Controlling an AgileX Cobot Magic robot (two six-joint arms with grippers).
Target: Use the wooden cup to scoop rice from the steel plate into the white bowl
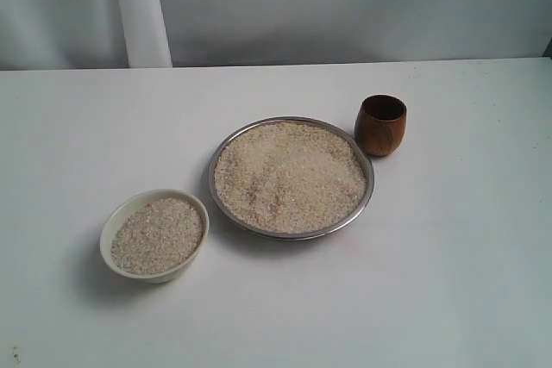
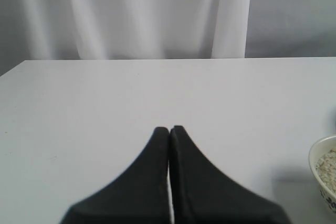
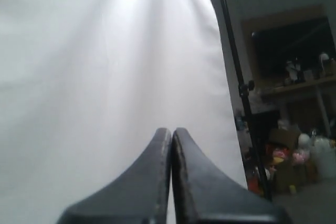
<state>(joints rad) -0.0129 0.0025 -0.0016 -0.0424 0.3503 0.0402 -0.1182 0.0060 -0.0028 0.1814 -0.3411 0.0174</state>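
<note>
Exterior view, wooden cup [image 1: 380, 125] perhaps touching plate [image 1: 369, 183]

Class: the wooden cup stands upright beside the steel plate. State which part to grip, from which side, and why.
Probably grip the wooden cup across its rounded belly, from the right of the exterior view, away from the steel plate. It stands upright with no handle, and its mouth should stay clear for scooping.

no readable text, no labels, brands or nos. anywhere
</note>
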